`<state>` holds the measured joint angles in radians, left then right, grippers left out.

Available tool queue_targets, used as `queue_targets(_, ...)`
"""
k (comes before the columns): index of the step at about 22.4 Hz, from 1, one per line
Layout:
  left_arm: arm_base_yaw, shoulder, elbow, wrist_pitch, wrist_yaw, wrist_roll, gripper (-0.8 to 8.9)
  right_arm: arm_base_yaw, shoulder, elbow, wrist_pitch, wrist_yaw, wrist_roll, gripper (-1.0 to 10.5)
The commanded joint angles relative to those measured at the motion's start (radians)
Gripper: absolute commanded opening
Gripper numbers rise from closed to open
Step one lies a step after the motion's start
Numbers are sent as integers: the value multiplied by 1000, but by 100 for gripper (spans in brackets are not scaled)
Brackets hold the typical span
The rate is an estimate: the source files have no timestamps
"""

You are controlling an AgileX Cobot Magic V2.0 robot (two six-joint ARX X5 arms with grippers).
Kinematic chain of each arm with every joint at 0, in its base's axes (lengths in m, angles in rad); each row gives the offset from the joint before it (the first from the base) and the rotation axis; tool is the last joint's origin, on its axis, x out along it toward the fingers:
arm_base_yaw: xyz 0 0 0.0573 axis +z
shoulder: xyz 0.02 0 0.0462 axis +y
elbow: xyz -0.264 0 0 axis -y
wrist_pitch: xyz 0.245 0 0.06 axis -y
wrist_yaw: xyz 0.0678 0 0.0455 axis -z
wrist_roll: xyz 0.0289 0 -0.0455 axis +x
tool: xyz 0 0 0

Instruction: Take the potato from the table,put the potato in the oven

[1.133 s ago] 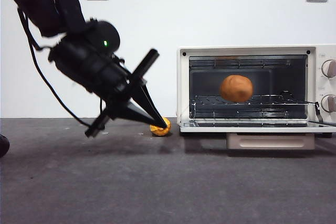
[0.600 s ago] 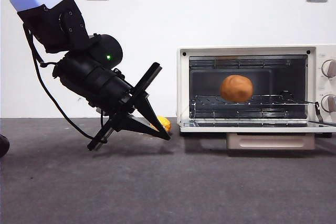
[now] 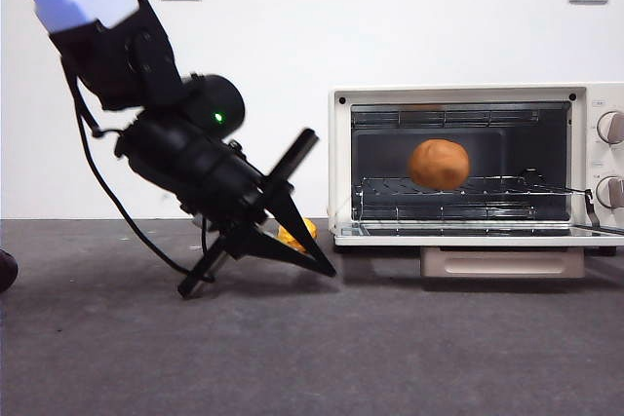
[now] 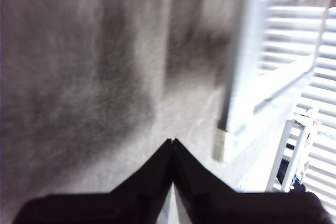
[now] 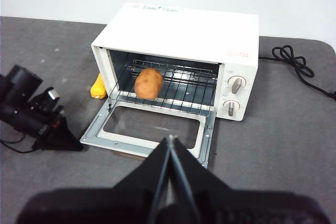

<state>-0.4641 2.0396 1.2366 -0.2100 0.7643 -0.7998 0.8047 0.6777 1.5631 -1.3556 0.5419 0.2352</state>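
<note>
The potato (image 3: pixel 439 164) is a large orange-brown oval lying on the wire rack inside the oven (image 3: pixel 468 93), a cream-white box with its glass door (image 3: pixel 478 237) folded down flat. From above, the potato (image 5: pixel 148 83) sits in the left half of the oven (image 5: pixel 184 24). My left gripper (image 3: pixel 329 269) is shut and empty. It points down at the table (image 3: pixel 390 358), just left of the door's corner. The left wrist view shows this gripper (image 4: pixel 172 142) with its jaws pressed together. My right gripper (image 5: pixel 169 140) is shut and empty, high above the door.
A small yellow lumpy thing (image 3: pixel 297 233) lies against the oven's left side, partly behind the left gripper. A dark rounded object (image 3: pixel 5 270) shows at the left edge. A black power cord (image 5: pixel 294 61) curls right of the oven. The left arm (image 5: pixel 31 114) lies left of the door.
The left arm has swung right and lower, bringing its shut tip close to the table near the oven door's left corner. The potato has not moved.
</note>
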Motion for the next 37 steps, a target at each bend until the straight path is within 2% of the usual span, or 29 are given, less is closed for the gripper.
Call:
queue_targets(1, -5, 21, -7, 50, 3, -81, -8, 1, -4, -6, -21, 0, -7, -12)
queue_targets(5, -6, 21, -7, 97, 29, -137, -8, 1, -4, -6, -21, -3, -7, -12)
queue_targets(16, -20, 21, -7, 122, 50, -172, -8, 1, -4, -6, -21, -3, -12, -12)
queue_targets(22, -19, 21, 2, 158, 58, -222, -8, 1, -4, -6, -21, -3, -11, -12)
queue_targets(37, -18, 20, 139, 148, 84, -244, -7, 1, -4, -6, -21, -8, -11, -12)
